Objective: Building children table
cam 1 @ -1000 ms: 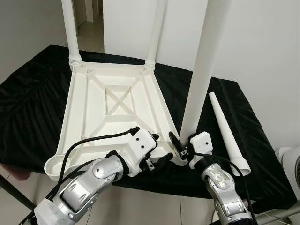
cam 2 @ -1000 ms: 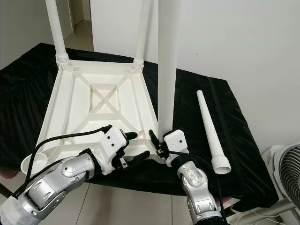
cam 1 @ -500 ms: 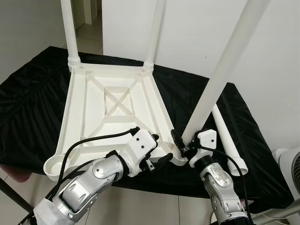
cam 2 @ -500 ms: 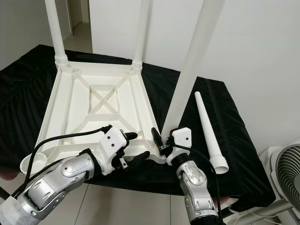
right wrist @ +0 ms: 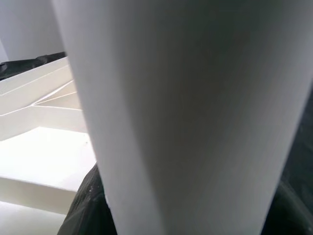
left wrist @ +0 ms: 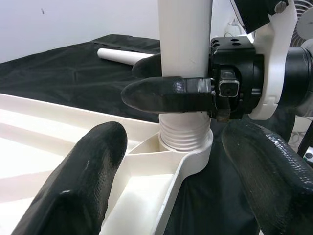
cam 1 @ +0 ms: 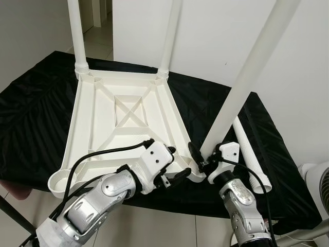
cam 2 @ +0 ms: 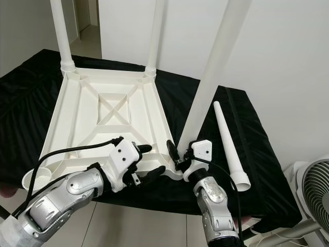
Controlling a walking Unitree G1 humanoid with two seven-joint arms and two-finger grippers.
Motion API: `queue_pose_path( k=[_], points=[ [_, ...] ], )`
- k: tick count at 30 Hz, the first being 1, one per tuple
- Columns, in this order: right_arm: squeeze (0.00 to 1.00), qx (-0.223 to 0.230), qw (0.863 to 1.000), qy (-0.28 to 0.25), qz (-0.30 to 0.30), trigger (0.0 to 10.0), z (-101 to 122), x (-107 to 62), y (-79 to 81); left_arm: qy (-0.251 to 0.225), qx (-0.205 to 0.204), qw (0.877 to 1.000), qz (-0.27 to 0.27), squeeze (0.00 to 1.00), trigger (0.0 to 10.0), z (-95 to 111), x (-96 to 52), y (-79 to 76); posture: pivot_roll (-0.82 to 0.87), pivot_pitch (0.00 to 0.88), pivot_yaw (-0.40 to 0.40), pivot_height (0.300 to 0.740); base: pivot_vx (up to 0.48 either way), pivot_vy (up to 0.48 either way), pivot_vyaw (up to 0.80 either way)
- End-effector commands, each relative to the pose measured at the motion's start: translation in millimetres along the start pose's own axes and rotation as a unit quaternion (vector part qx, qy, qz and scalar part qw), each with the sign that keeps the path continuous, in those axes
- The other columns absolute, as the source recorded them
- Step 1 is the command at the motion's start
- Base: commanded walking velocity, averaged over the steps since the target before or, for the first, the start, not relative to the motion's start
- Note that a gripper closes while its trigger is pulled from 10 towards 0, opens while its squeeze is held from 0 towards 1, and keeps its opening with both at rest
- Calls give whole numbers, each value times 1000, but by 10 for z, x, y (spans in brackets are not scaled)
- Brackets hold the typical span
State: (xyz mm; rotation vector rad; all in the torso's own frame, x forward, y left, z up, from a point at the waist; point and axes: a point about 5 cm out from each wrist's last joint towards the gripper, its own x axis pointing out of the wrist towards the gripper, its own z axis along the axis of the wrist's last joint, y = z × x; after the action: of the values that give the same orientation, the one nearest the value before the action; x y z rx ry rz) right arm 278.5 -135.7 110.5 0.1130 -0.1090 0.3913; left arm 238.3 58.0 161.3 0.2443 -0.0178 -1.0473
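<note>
Right now your right gripper (cam 1: 201, 158) is clamped on the tilted white leg (cam 1: 241, 87) at lower centre-right, its threaded end seated in the near corner socket (left wrist: 188, 149) of the upturned tabletop (cam 1: 123, 118). Your left gripper (cam 1: 172, 172), fingers spread, rests at that same corner. One loose leg (cam 2: 229, 146) lies on the black cloth (cam 1: 31, 113) at right.

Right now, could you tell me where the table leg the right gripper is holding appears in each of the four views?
Left eye view: the held leg slants up to the right from the near right corner socket.
Right eye view: same leg, right of centre.
Left wrist view: its threaded base sits in the socket, right gripper clamped above.
Right wrist view: close-up white shaft.
Shared landmark: the white tabletop.
</note>
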Motion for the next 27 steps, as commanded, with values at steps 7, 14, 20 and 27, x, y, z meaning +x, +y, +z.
queue_pose_path(
  k=[7,14,20,27],
  points=[
    [0,90,992,68,-51,10000,-317,-125,-57,-3,7,997,-83,0,10000,43,1,-89,9,39,-104,740,0,0,0],
    [0,112,988,77,-67,10000,-325,-107,-74,-3,6,996,-83,0,10000,48,0,-96,11,40,-106,740,0,0,0],
    [0,127,986,73,-73,10000,-308,-94,-77,-3,6,997,-82,0,10000,47,3,-94,11,38,-109,740,0,0,0],
    [0,91,992,70,-57,10000,-286,-95,-61,-3,4,997,-82,0,10000,45,3,-94,11,36,-111,740,0,0,0]
  ],
)
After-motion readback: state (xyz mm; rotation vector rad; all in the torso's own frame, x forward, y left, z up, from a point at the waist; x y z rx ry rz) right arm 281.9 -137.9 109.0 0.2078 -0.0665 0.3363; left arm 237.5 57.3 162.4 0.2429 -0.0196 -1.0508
